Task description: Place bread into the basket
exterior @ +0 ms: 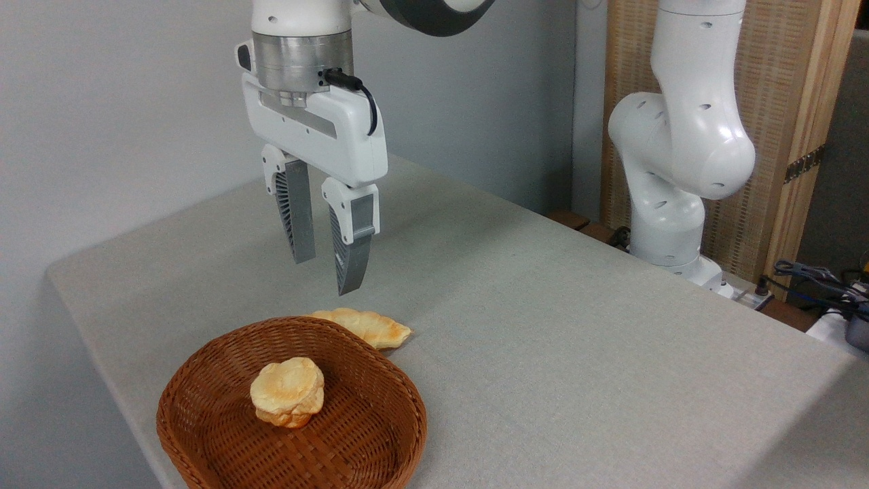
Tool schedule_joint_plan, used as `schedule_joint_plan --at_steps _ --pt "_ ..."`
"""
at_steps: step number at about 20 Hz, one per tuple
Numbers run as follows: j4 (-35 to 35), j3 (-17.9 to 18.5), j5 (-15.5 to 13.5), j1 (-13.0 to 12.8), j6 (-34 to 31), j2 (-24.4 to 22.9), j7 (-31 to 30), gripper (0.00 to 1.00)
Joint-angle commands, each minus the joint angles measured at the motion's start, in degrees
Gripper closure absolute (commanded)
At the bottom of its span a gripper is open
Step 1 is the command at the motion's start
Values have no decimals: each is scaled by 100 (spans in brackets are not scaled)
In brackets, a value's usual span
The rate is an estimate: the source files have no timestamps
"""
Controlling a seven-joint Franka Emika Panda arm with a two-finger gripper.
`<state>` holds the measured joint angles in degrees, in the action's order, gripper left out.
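One bun [288,392] is sitting in the basket [380,380] while the bread [370,327] is lying on the counter [577,326] just outside its one-o'clock rim, so the claw [327,275] is hanging above it, fully parted and gripping nothing, probably lining up a grasp.

The pincer [328,275] hangs pointing down, its fingers fully apart and empty.

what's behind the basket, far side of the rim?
The bread lies flat on the table, just behind the basket rim. Its near-left part is hidden by the rim, so contact is unclear. The open gripper hangs above, empty.
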<state>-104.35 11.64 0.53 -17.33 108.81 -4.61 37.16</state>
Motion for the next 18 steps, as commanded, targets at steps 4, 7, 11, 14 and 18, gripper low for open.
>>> schedule_joint_plan --at_steps 4,7,11,14,18 --pt "46 40 -71 -51 -114 -14 -113 0" --pt "46 40 -71 -51 -114 -14 -113 0" --pt "46 40 -71 -42 -114 -14 -113 0" --pt "46 49 -71 -42 -114 -23 -113 0" --pt "46 40 -71 -51 -271 -14 -78 0"
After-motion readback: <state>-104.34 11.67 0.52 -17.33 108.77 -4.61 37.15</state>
